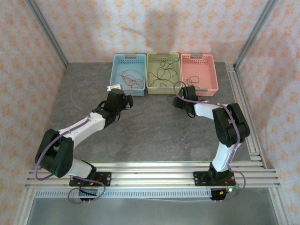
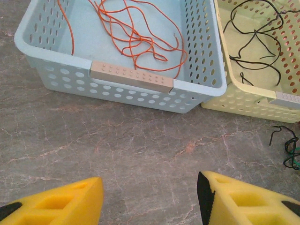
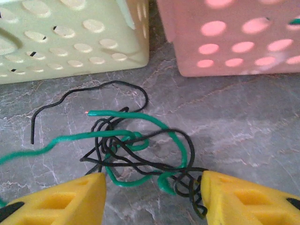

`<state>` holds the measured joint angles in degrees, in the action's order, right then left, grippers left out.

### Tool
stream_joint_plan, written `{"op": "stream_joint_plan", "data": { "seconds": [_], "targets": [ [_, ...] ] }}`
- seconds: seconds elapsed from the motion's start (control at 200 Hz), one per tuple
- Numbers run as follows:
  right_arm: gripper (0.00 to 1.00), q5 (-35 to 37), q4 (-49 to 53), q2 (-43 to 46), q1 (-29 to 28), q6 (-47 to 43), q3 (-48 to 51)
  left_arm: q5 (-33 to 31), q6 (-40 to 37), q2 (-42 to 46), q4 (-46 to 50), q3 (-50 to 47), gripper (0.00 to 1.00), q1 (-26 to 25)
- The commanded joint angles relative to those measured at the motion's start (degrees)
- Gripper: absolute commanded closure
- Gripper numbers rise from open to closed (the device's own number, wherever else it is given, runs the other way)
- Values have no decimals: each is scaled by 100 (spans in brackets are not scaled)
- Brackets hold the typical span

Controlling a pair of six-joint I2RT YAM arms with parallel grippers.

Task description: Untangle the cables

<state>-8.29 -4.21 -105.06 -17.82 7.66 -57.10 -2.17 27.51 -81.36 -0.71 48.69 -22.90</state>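
A tangled clump of green and black cables lies on the grey table in front of the gap between two baskets. My right gripper is open and low over it, one yellow finger on each side, and the black loops touch the right finger. Loose orange cables lie in the blue basket. Black cables lie in the yellow-green basket. My left gripper is open over bare table in front of the blue basket, with nothing between its fingers. In the left wrist view the clump sits at the right edge.
Blue, yellow-green and pink baskets stand side by side at the back of the table. Patterned walls and metal posts enclose it. Both grippers, left and right, are close to the baskets' front walls.
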Motion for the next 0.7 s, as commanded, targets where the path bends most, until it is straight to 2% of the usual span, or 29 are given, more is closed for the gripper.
{"op": "stream_joint_plan", "data": {
  "seconds": [0.0, 0.265, 0.345, 0.495, 0.696],
  "targets": [
    [53, -226, -159, -229, -2, -61, -196, -95, -51, 119, -62, 8, 44, -19],
    [99, -355, -137, -183, -170, -305, -174, -108, -52, 103, -46, 18, 44, -22],
    [100, -400, -241, 46, -236, -337, 55, -106, -52, 100, -51, 18, 44, -18],
    [100, -950, -848, 692, -370, -457, 736, -112, -48, 122, -61, 2, 44, -22],
    [100, -2158, -1593, 891, -665, -646, 1204, -73, -36, 190, -121, -66, 44, -18]
  ]
}}
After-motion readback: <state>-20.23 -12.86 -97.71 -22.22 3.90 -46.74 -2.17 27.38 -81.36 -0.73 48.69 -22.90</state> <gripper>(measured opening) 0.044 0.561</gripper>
